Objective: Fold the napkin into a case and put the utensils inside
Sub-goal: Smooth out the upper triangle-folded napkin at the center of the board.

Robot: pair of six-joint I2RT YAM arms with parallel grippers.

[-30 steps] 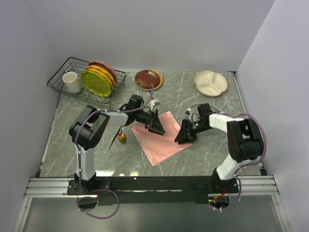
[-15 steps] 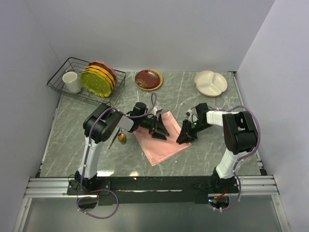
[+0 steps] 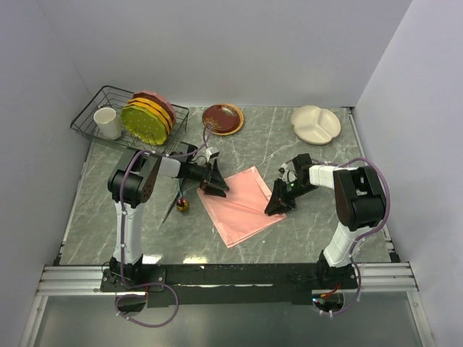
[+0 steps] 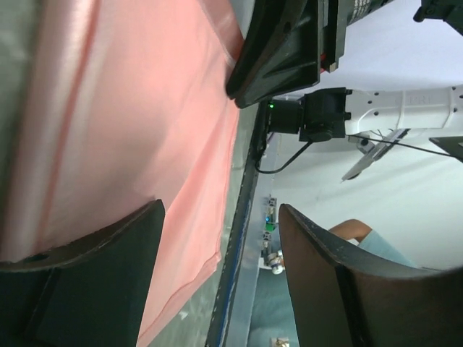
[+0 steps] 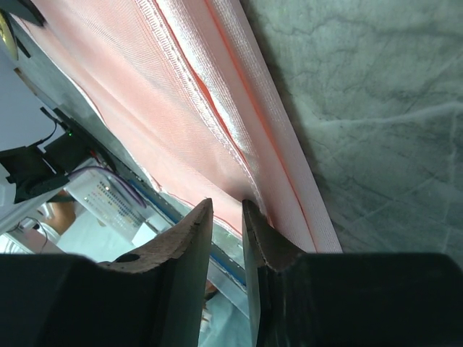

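Between left claw (image 3: 215,188) and right claw (image 3: 275,207), salmon-pink napkin (image 3: 242,206).

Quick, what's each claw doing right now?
Left gripper: open over the napkin, holding nothing.
Right gripper: nearly closed at the napkin's edge; whether it grips cannot be told.

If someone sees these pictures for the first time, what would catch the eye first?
The shiny salmon-pink napkin lies folded in the middle of the grey table, the brightest thing there. The left gripper, open, and the right gripper are at its left and right corners. At the far left, yellow-green plates stand in a wire rack.
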